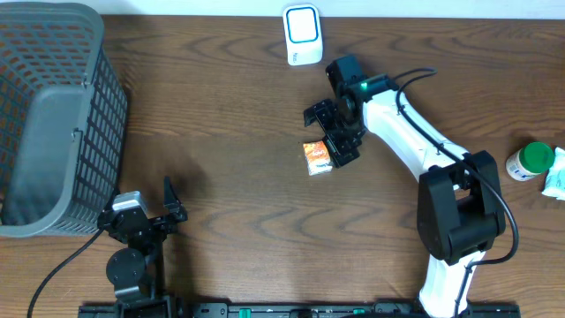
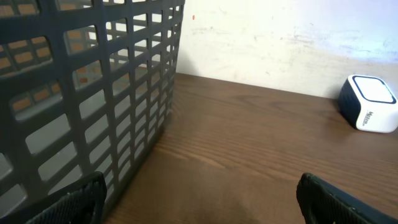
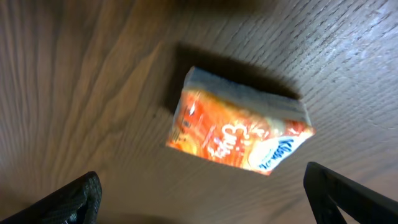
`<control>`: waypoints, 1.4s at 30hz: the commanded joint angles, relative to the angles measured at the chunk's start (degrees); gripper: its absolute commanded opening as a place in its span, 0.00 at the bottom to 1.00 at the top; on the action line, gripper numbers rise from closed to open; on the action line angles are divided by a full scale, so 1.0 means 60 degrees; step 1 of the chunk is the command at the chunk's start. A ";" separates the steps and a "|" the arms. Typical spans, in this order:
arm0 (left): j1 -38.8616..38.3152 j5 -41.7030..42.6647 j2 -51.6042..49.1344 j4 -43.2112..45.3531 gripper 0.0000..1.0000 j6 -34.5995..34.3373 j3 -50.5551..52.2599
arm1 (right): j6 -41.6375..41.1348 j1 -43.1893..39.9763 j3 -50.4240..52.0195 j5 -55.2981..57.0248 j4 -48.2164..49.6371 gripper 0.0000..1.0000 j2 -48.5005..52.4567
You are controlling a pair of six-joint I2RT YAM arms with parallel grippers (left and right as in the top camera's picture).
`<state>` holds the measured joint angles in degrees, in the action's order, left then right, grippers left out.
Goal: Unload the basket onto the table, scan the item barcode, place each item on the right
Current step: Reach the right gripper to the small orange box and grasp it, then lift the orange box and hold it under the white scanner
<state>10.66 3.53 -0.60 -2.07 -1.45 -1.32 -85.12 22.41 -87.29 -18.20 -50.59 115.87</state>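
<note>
The orange soft packet lies flat on the brown wooden tabletop, frame centre — not gripped. Right jaws hover over it, spread wide, empty; left jaws, lower left, likewise. White-and-blue box scanner, top centre — pickup and scan remain.

One wooden worktop carries one grey mesh basket, one small white scanner with a blue-rimmed face and one orange packet. Near the right edge are one white bottle with a green cap and one white wrapped item, cut off by the frame so that its kind cannot be told. Two robot arms are present, one left arm and one right arm; the left wrist view shows that one basket and one scanner, the right wrist view that one packet.
</note>
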 commanded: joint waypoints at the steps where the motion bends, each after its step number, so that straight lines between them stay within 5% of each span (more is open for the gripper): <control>1: -0.0040 0.0051 0.0062 -0.0277 0.98 0.0058 0.0182 | -0.1038 0.0142 0.0284 0.0098 0.0084 0.99 0.0047; 15: -0.0040 0.0055 0.0062 -0.0277 0.98 0.0058 0.0182 | -0.3147 0.0477 0.0532 0.0412 0.0375 0.99 0.0503; 24: -0.0040 0.0055 0.0062 -0.0277 0.98 0.0058 0.0182 | -0.2918 0.0470 0.0532 0.0557 0.0138 0.99 0.1045; 33: -0.0040 0.0051 0.0062 -0.0277 0.98 0.0058 0.0182 | -0.0845 0.0470 0.0532 0.1428 -0.0299 0.72 0.1129; 42: -0.0040 0.0055 0.0062 -0.0277 0.98 0.0058 0.0182 | 0.3064 0.0364 0.0532 -0.0375 -0.0699 0.60 0.1118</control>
<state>10.66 3.53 -0.60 -2.07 -1.43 -1.32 -78.19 24.67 -84.58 -15.70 -54.13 121.49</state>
